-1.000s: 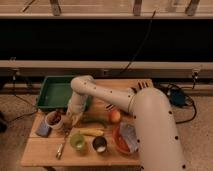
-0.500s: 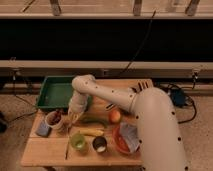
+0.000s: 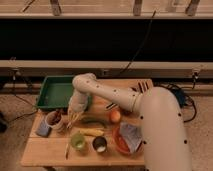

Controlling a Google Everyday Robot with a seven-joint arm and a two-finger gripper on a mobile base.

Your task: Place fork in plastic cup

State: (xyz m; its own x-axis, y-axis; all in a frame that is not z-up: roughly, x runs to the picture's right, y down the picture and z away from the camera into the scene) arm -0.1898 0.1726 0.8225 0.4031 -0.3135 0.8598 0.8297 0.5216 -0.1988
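My gripper (image 3: 75, 116) hangs from the arm over the left part of the wooden table (image 3: 45, 150), just right of the white cup with red contents. It is shut on the fork (image 3: 73, 121), a slim pale piece that slants down from the fingers, just above the table top. The light-green plastic cup (image 3: 78, 141) stands near the front edge, a short way in front of the gripper and slightly to its right. The cup looks empty.
Around the gripper are a white cup with red contents (image 3: 55, 120), a blue item (image 3: 43, 130), a green vegetable (image 3: 93, 121), a banana (image 3: 93, 132), an orange (image 3: 115, 116) and a dark cup (image 3: 99, 144). A green tray (image 3: 56, 92) lies behind and a red plate (image 3: 120, 142) to the right.
The gripper has shifted only slightly to the right over the last second and stays low over the same spot. The fork's lower end has swung to the right.
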